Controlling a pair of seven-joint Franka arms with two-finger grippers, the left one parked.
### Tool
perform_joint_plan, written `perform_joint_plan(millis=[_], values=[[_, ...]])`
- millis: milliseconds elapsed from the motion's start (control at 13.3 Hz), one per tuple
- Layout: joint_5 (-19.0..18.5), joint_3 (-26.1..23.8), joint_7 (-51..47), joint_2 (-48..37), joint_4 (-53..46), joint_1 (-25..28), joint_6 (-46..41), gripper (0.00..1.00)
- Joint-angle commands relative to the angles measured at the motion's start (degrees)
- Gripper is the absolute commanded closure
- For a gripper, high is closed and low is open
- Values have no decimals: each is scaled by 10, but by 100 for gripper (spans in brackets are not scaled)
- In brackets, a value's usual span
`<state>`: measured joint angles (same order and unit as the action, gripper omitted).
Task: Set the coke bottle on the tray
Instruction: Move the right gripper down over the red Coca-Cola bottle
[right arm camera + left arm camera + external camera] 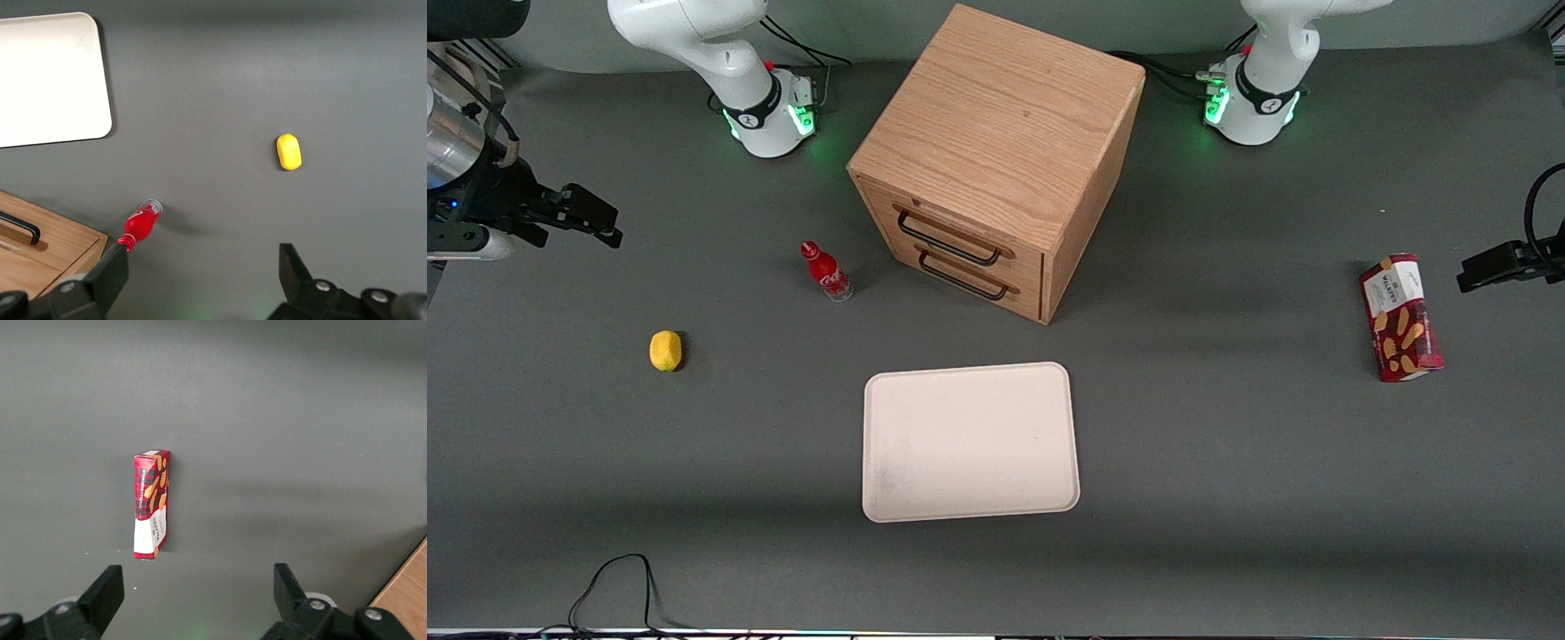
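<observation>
The coke bottle (pixel 826 272), tiny and red with a red cap and clear base, stands on the grey table beside the wooden drawer box, farther from the front camera than the tray. It also shows in the right wrist view (pixel 141 223), its cap close to one finger. The cream-pink tray (pixel 969 440) lies flat and bare in front of the drawer box, and one corner of it shows in the right wrist view (pixel 47 77). My gripper (pixel 605 222) is raised above the table toward the working arm's end, well apart from the bottle. In the right wrist view the gripper (pixel 200 277) is open and empty.
A wooden drawer box (pixel 996 160) with two black handles stands mid-table; its corner shows in the right wrist view (pixel 40 247). A yellow lemon (pixel 665 349) lies toward the working arm's end. A red-and-white biscuit box (pixel 1400 317) lies toward the parked arm's end.
</observation>
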<state>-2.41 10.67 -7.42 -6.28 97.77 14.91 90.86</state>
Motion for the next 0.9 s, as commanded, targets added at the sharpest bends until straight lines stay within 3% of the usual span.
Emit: perform_joint_plan(millis=[0,301,452,677,828], values=[[1,1,6,8,-22,-1,-18,0],[13,-6,3,10,-19,4,-20,0],[42,-9,-6,7,0,8,-19,0],[46,-60,-65,-6,51,7,-3,0],[46,-85,-85,-30,128,7,62,0]])
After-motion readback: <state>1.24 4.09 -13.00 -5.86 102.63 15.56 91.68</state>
